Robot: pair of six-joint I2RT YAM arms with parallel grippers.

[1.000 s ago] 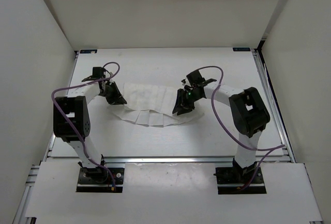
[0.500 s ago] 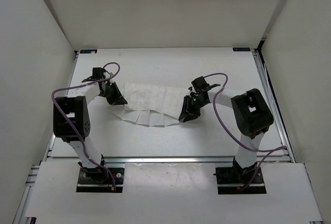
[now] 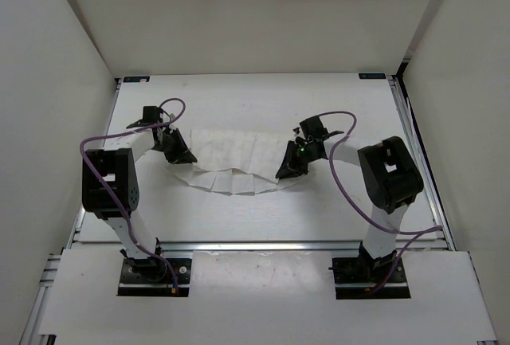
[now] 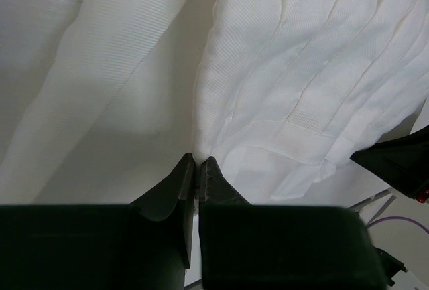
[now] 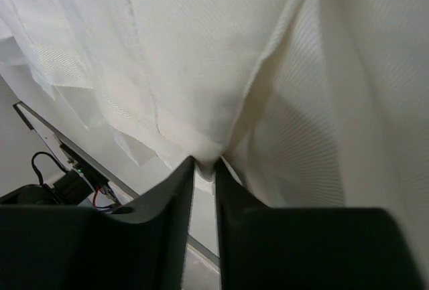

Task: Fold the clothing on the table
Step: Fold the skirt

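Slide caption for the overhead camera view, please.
Left gripper and right gripper each pinch one end of the thin white pleated fabric garment over the matte white table.

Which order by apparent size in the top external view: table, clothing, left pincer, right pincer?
1. table: largest by far.
2. clothing: a strip reaching from one pincer to the other.
3. left pincer and right pincer: they look about alike, so no ranking between them.
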